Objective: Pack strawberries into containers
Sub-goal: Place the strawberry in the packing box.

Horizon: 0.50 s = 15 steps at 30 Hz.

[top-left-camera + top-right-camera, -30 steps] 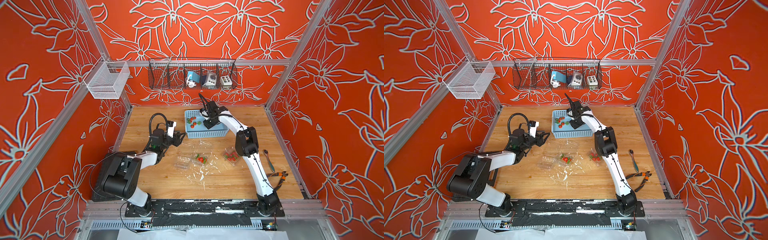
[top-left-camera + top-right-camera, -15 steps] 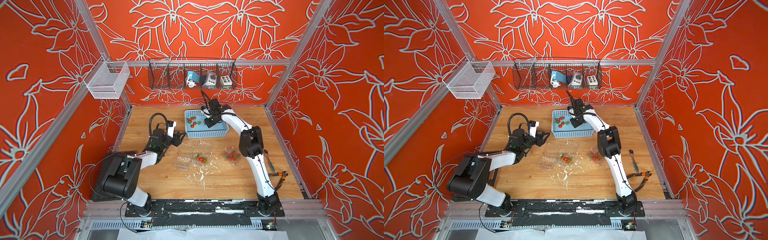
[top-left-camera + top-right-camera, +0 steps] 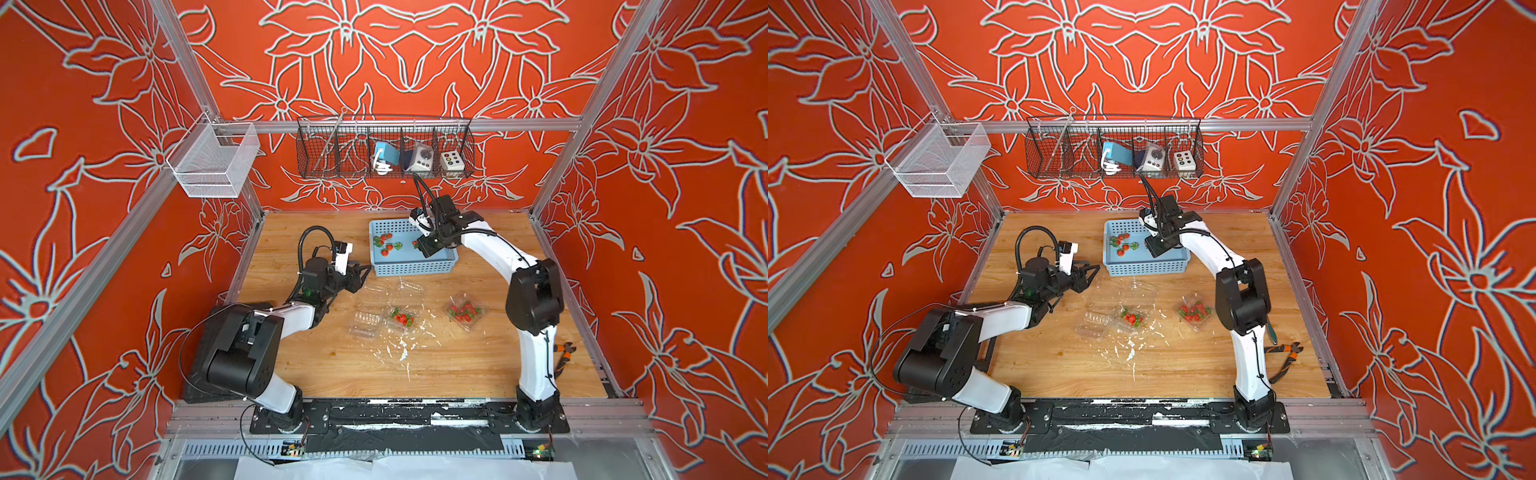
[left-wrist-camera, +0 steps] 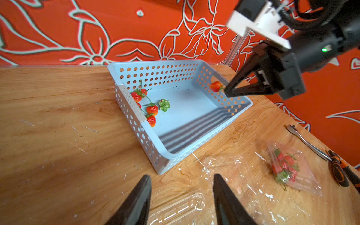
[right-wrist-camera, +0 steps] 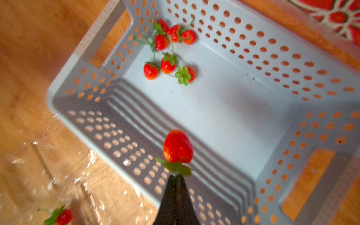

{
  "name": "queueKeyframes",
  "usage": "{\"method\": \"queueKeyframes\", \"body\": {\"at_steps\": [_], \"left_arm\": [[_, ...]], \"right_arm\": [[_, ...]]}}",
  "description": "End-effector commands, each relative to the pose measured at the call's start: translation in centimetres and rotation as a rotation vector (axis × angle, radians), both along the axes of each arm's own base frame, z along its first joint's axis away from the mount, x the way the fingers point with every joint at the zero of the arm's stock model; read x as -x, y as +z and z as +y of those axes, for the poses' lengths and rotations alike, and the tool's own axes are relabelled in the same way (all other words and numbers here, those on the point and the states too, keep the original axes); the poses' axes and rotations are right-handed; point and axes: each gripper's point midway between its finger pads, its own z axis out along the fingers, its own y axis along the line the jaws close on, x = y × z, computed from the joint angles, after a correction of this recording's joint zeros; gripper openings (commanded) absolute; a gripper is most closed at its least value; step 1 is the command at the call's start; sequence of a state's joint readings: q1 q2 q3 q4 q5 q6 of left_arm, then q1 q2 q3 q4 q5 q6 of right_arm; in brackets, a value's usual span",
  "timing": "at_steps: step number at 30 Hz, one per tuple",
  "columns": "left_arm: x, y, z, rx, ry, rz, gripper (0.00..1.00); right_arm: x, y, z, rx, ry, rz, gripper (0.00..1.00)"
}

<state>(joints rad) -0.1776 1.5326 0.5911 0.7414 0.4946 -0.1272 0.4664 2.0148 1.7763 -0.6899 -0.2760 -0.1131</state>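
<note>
Right gripper [image 5: 176, 176] shifted — pinching strawberry [image 5: 177, 146] by stem, above blue basket [image 5: 233, 109]

Both arms share one build: glossy white link shells between bulky black joint housings, on the left arm [image 3: 291, 316] and the right arm [image 3: 490, 249] alike. A ribbed black cable loop [image 3: 316, 227] rises from the left wrist. A white bracket [image 4: 259, 21] and a small green light [image 4: 324, 50] sit on the right wrist. The left tool [image 4: 181, 176] and the right tool [image 4: 227, 92] have black wedge-shaped fingers tapering to narrow tips. The bases stand on a black plate [image 3: 374, 415].
</note>
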Motion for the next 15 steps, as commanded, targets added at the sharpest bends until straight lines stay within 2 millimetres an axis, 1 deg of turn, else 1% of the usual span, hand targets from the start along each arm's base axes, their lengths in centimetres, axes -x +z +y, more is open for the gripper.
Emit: {"method": "queueKeyframes", "body": {"at_steps": [1, 5, 9, 12, 15], "left_arm": [[0.1, 0.8, -0.1, 0.001, -0.008, -0.028, 0.51], [0.2, 1.0, 0.0, 0.004, -0.008, -0.032, 0.51], [0.3, 0.9, -0.1, 0.006, -0.010, -0.031, 0.51], [0.3, 1.0, -0.1, 0.006, -0.010, -0.032, 0.51], [0.4, 1.1, -0.1, 0.007, -0.011, -0.035, 0.51]], "right_arm": [[4.1, 2.6, 1.9, -0.070, 0.063, -0.052, 0.00], [9.6, 0.8, 2.5, -0.062, 0.122, -0.003, 0.00], [14.8, -1.1, 3.6, -0.015, 0.225, 0.056, 0.00], [17.5, -2.2, 4.2, 0.009, 0.278, 0.090, 0.00], [19.2, -3.4, 4.6, 0.032, 0.313, 0.117, 0.00]]}}
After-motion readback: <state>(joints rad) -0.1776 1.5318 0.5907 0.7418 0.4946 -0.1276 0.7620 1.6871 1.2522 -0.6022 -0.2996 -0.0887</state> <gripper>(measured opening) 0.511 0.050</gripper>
